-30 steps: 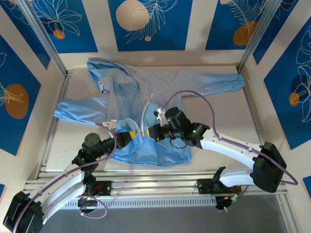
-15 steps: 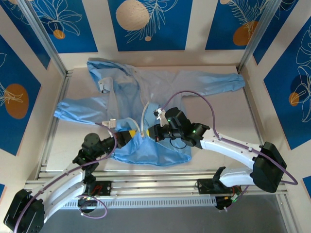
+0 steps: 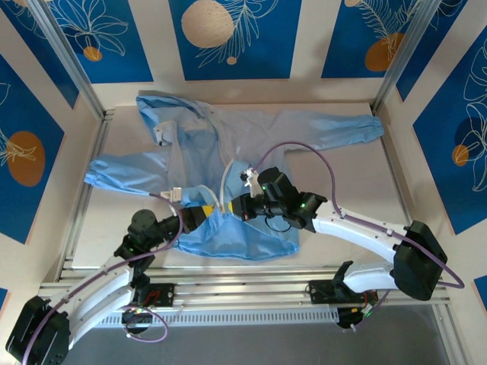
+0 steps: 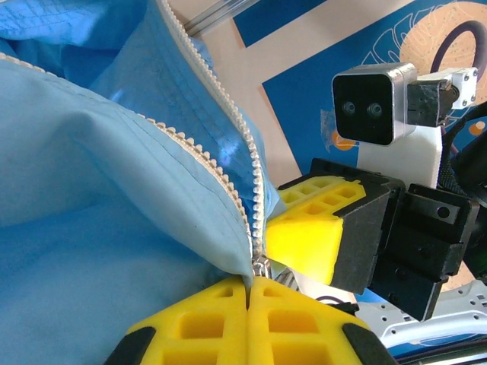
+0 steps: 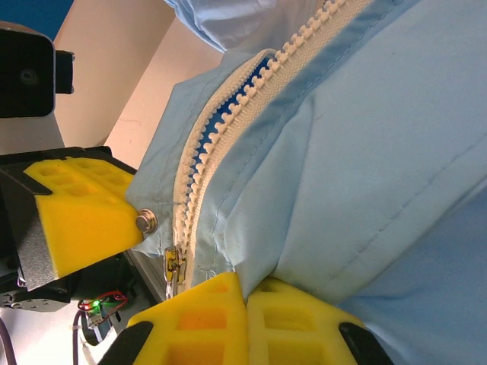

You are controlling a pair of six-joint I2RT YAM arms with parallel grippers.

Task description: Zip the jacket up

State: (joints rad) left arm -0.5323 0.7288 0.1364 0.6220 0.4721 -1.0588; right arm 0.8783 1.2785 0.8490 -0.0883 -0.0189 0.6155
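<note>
Top view: logging a large light-blue thin-fabric hooded jacket (image 3: 304, 129) lying spread across the pale grey table (image 3: 358, 190). Hood pointing toward the far left corner, one sleeve reaching out to the left edge, the other stretching to the right wall. Hem bunching up at the near side, between the two arms.

Noting the left end effector (image 3: 199, 215) sitting at the left of the hem, just beside the whitish zipper strip (image 3: 225, 179). In the left wrist view, seeing its yellow foam pads (image 4: 205, 327) pressing together and pinching the jacket's bottom corner where the toothed strip ends. Spotting a small metal zipper slider (image 4: 261, 268) sitting just above those pads.

Noting the right end effector (image 3: 240, 207) sitting just right of the zipper strip, close beside the left one. In the right wrist view, seeing its yellow pads (image 5: 297, 319) closing together and clamping a fold of blue fabric beside the strip. Seeing two tooth rows running side by side, with a dark-blue gap showing between them higher up. Spotting a round silver snap button (image 5: 146, 221) sitting at the tip of the other arm's yellow pad; cannot tell whether touching.
</note>
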